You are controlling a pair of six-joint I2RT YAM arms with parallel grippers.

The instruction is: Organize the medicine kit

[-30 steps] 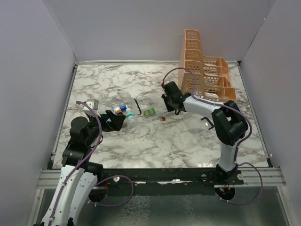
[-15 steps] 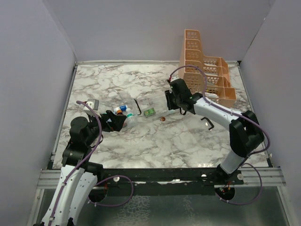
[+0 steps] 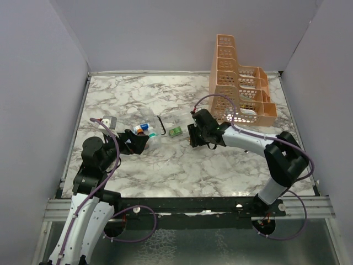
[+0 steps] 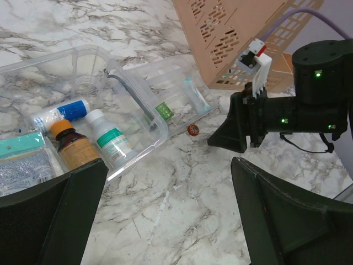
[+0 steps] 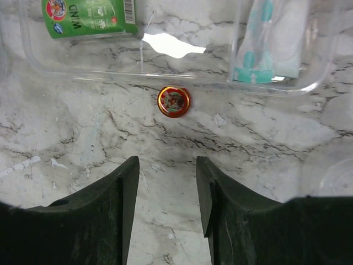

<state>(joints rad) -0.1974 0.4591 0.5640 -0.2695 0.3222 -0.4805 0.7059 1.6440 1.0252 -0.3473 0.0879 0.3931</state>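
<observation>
left end effector (image 4: 170,165) agape, right end effector (image 5: 166,163) parted

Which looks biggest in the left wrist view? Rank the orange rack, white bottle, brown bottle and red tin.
Largest: orange rack, though cropped by the frame.
Middle: white bottle and brown bottle look about alike, so they are not ranked.
Smallest: red tin.
</observation>
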